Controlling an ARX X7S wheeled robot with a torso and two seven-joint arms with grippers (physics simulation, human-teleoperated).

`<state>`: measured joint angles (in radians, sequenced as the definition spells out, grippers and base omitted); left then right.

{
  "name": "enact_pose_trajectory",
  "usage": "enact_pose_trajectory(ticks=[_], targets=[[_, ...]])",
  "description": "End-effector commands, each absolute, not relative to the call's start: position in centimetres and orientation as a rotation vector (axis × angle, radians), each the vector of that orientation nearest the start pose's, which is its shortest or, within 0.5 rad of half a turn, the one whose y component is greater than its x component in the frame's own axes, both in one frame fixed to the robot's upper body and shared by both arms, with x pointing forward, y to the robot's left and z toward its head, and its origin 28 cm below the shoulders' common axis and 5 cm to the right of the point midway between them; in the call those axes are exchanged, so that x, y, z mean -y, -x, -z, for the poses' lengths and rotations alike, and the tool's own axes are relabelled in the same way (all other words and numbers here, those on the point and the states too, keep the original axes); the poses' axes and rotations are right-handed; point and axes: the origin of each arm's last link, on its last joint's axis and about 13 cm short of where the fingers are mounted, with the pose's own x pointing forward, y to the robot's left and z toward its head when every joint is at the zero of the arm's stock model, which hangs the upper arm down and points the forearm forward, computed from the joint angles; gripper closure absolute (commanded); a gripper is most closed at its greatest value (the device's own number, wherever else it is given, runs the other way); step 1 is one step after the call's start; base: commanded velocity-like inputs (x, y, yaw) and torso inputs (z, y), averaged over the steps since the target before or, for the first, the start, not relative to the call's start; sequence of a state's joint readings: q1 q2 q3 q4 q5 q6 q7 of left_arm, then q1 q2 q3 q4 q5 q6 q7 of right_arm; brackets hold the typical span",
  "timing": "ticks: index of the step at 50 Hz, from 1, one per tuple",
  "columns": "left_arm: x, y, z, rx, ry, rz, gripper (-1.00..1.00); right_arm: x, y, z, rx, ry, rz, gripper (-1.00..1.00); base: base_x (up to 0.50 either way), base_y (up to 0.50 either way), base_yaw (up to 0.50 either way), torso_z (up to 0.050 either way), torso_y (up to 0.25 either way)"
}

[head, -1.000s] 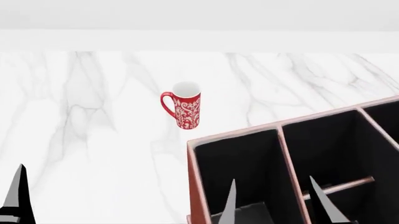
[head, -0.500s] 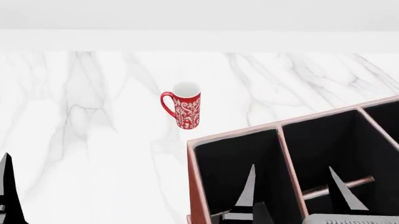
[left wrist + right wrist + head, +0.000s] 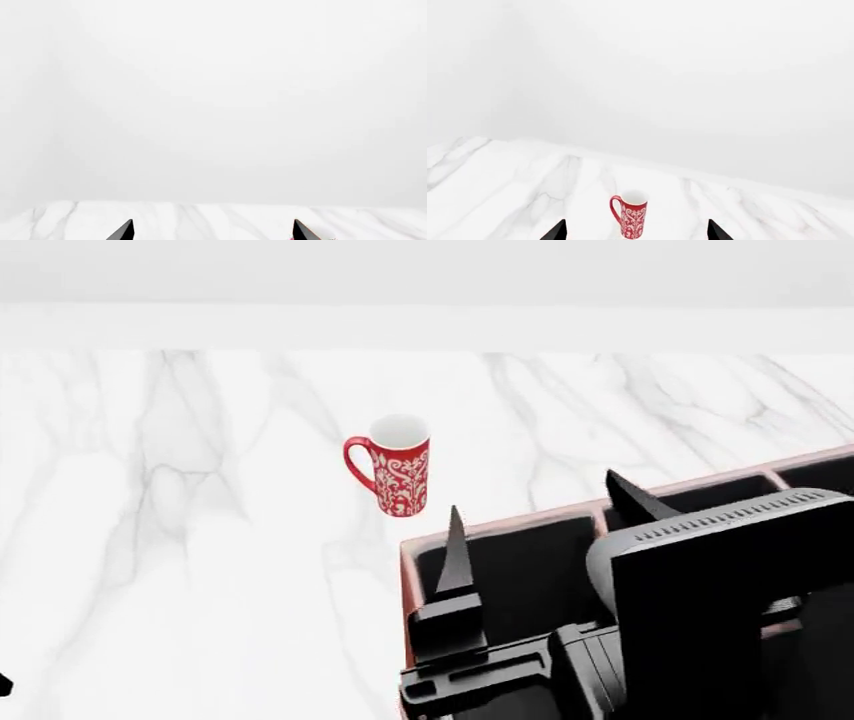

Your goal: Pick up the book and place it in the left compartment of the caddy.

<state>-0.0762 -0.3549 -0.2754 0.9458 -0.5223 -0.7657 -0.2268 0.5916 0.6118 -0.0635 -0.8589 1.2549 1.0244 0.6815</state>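
Book placement cannot be told; it is being hidden from every view. Veined white marble table point(image 3: 200, 540) is being occupied by a red patterned mug point(image 3: 395, 477), then the leather-look caddy point(image 3: 416, 585), overhung by the right gripper point(image 3: 541, 530), fingers spread, empty. Left gripper point(image 3: 212, 231) is being held wide apart, empty.

Reddish-brown caddy point(image 3: 424, 640) stands on marble, black-lined left compartment point(image 3: 534, 575) partly hidden.

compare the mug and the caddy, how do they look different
The mug is small, round and bright red with a white pattern and a handle; the caddy is far bigger, boxy, reddish-brown with pale trim and black-lined sections. The mug stands in full view, while the right hand and arm cover much of the caddy. Both sit on the marble table.
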Motion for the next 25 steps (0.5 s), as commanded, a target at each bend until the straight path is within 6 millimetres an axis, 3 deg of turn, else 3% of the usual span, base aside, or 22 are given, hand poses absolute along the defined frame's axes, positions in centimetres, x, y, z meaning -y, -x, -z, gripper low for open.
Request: enact_pose_trajectory(ticks=[1,11,25], targets=[[-27.3,-17.1,-18.9,0.301,-0.026,-0.102,-1.00,11.5,-20.3,-25.7,0.069,0.098,-0.430,-1.00,0.00,0.00,0.00,0.000,0.000],[-28.4,-17.7,-19.4,0.312,-0.031,-0.141,-1.00,11.4,-22.2,-28.4,0.037,0.118,-0.569,-1.00,0.00,0.00,0.00,0.000,0.000],[-29.0,-18.3,-19.5,0.318,-0.053,-0.159,-1.00,10.4,-24.2,-30.2,-0.035,0.233,-0.694,-1.00,0.00,0.00,0.00,0.000,0.000]])
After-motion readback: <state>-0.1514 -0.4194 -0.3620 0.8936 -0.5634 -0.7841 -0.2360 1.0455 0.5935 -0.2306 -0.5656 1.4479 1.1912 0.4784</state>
